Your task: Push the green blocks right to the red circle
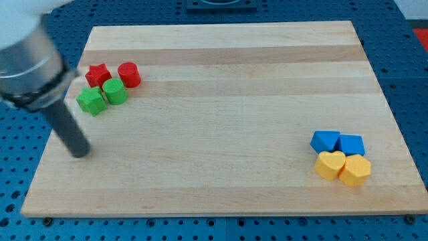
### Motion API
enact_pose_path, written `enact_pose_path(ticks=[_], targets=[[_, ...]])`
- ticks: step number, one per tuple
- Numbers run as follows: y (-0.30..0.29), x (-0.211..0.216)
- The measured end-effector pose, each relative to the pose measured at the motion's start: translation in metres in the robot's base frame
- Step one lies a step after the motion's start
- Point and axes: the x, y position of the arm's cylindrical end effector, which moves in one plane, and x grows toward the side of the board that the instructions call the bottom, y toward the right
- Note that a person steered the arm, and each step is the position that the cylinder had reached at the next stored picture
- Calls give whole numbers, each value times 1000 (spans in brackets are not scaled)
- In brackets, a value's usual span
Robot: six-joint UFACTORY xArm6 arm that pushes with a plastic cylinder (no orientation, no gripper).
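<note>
A green star block (91, 101) and a green circle block (115, 91) sit side by side, touching, near the board's upper left. Right above them are a red star block (98, 74) and a red circle block (129, 73); the green circle sits just below and left of the red circle. My tip (80, 152) rests on the board below and a little left of the green star, apart from every block. The rod runs up and to the left into the grey arm body.
The wooden board (227, 120) fills most of the view. At its lower right is a cluster: two blue blocks (326, 141) (351, 144), a yellow heart (330, 165) and a yellow hexagon (355, 170).
</note>
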Motion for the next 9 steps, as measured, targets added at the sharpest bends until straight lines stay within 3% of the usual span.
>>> enact_pose_path(ticks=[1, 3, 4, 7, 9], targets=[[-46, -19], [-48, -89], [-36, -107], [89, -81], [104, -115]])
